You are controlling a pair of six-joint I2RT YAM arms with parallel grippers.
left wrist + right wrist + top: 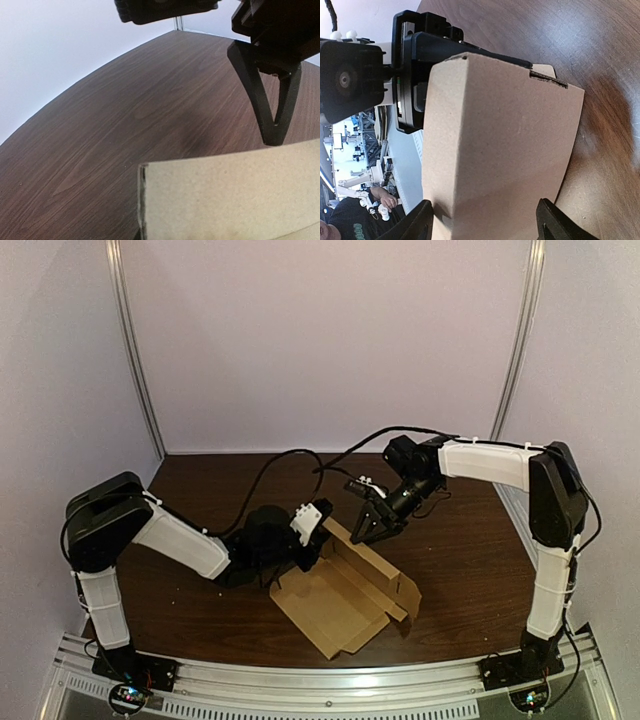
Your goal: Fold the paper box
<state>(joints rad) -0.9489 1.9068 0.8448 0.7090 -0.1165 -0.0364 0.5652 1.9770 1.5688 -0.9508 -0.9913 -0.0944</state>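
The box [345, 600] lies mostly flat on the table [470, 540], near the front middle. One flap [495, 150] stands raised at its back-left corner. The left gripper [310, 527] sits tight against the far side of that flap. Whether it pinches the card or merely backs it I cannot tell, since the card hides its tips in every view. The right gripper [368, 527] hangs just above the flap's top edge, spread wide. From its wrist, the fingers [560, 227] frame the card face without clamping anything.

The step looks to be standing this flap up along its crease. To do it well, I'd have the left arm steady the flap while the right presses low on the face, close to the score line. The card bows a little in the left wrist view, and a push high up would bend the panel rather than the fold. Slow, even pressure suits it, because light card on smooth wood will likely slide.

The main hazard is the grippers themselves, which are nearly touching across one thin sheet. The notch [547, 79] in the flap's edge could catch a fingertip. A low wall [385, 585] of the box rises just beside the right gripper's path. A cable [350, 452] loops over the back of the table, well apart from the work.
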